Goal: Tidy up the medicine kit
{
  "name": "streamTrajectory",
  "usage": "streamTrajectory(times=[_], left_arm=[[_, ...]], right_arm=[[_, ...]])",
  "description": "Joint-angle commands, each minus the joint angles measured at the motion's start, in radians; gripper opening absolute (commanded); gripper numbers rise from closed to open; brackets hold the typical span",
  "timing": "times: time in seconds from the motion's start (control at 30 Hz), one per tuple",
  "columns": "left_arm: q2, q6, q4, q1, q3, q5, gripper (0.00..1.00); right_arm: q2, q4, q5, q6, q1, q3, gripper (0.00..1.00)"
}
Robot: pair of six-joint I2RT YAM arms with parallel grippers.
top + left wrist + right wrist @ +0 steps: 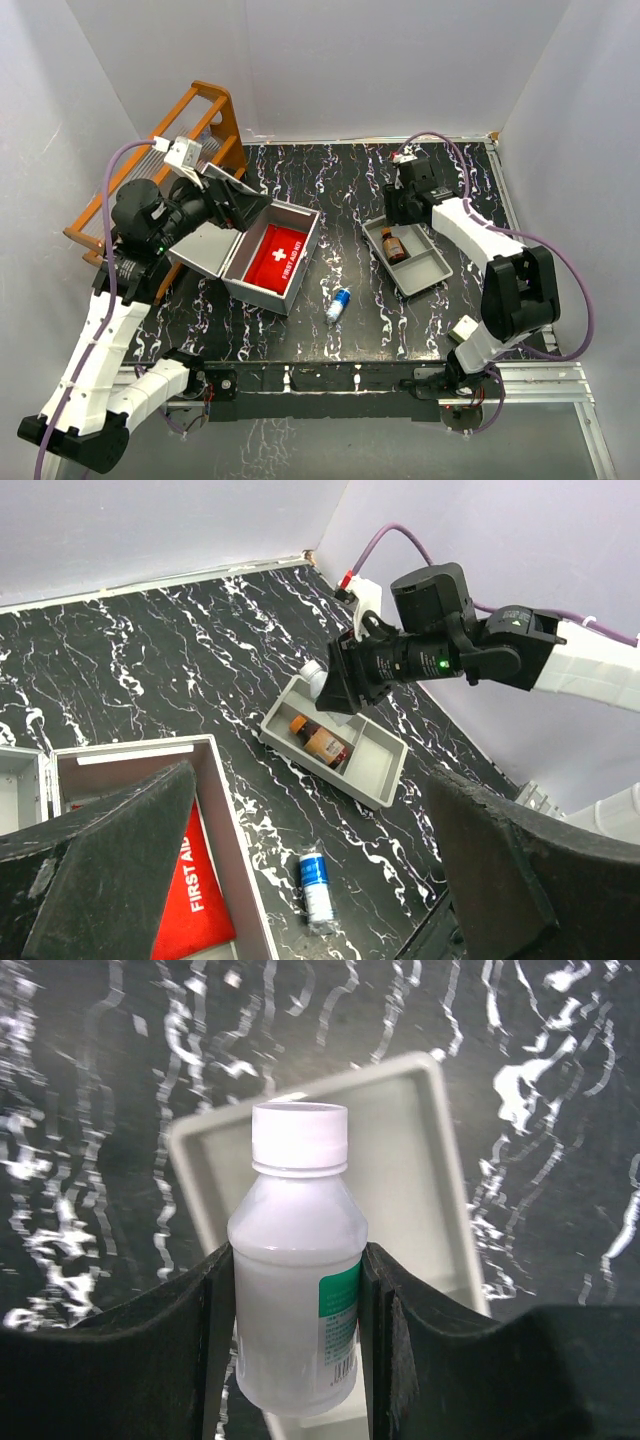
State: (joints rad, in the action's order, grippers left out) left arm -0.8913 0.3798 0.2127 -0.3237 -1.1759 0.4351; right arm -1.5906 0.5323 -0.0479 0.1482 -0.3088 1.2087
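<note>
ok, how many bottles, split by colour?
white bottle, in the right jaws: 1
amber bottle, in the grey tray: 1
blue-labelled bottle, lying on the table: 1
Total: 3

Red pouch (pixel 195 895), just under left pincer (pixel 310 770): white letters "FIRST AID"; white cross on it in top view. White bottle (pixel 297 1290), between fingers (pixel 150 1360) of right pincer (pixel 297 1255): green label, black print too small to read. Brown bottle (pixel 322 742), blue-white bottle (pixel 316 885): labels not readable.
</note>
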Motion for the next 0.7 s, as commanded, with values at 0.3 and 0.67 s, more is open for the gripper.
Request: streamTrajectory(times=[0.3,0.67], left_arm=[[-0.031,0.012,-0.01,0.002,-0.011,0.068,0.99],[-0.068,0.013,-0.048,0.001,-0.007,0.112,0.99]], right_arm=[[-0.103,0.057,-0.044,-0.239,0.096,0.056,0.32],[-0.143,0.034,-0.05,-0.265,0.096,0.015,0.32]])
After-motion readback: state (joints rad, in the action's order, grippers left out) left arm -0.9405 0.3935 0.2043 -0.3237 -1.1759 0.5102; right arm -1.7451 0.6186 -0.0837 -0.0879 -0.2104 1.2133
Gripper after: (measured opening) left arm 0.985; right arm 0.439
